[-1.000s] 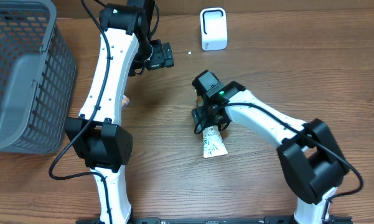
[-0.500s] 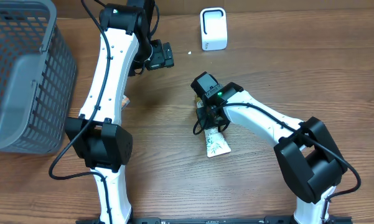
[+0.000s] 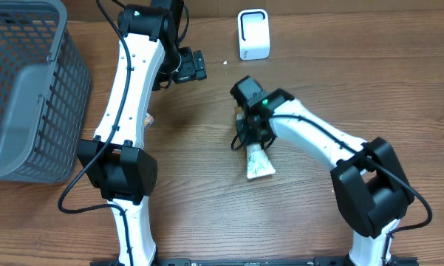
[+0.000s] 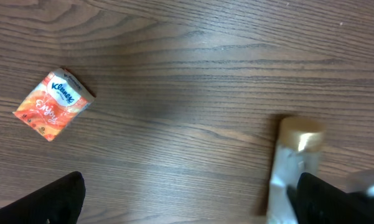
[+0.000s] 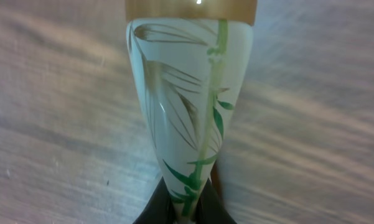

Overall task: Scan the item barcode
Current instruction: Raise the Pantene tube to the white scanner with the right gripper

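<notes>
- The basket (image 3: 22,89) stands at the left end of the bench (image 3: 399,89).
- The scanner (image 3: 253,34) stands at the far edge, near the middle, well right of the basket.
- The tube (image 3: 257,164) is mid-bench, nearer than the scanner, with its middle between the right gripper's (image 5: 185,208) fingers (image 5: 152,216).
- The tissue packet (image 4: 53,104) lies left of the tube, between it and the basket.
</notes>
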`<state>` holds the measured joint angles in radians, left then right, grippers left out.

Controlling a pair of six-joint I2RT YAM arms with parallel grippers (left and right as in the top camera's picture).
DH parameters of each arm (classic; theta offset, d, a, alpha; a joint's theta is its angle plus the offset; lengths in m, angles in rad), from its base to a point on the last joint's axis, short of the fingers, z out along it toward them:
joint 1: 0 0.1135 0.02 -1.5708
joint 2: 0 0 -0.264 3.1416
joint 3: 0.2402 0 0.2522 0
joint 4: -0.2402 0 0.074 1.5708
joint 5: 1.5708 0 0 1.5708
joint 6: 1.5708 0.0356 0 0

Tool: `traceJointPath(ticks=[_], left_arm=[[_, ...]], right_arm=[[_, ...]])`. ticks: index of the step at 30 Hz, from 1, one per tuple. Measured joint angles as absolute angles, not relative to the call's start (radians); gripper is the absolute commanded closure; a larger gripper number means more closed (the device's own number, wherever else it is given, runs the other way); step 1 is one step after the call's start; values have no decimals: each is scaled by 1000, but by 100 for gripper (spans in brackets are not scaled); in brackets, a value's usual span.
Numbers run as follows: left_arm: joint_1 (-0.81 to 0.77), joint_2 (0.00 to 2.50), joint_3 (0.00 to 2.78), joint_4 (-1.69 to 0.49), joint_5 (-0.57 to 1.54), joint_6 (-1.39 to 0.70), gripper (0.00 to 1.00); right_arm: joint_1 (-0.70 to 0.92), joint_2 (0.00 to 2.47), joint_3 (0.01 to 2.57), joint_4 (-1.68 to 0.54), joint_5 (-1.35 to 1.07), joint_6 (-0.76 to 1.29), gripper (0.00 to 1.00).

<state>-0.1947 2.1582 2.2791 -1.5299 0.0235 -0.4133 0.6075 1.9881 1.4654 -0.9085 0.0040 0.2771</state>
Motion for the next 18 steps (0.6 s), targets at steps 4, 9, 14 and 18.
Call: traceJointPath(ticks=[4, 9, 14, 18], left_arm=[[-195, 2158, 2279, -1530, 22, -413, 0], [-195, 2158, 2279, -1530, 21, -413, 0], [-195, 2158, 2279, -1530, 21, -413, 0], [-195, 2158, 2279, -1530, 21, -413, 0]], right_arm=[[537, 2001, 1584, -929, 4, 277, 96], [437, 2001, 1717, -793, 5, 278, 96], [381, 2002, 1740, -575, 16, 280, 96], [378, 2015, 1740, -380, 15, 285, 96]])
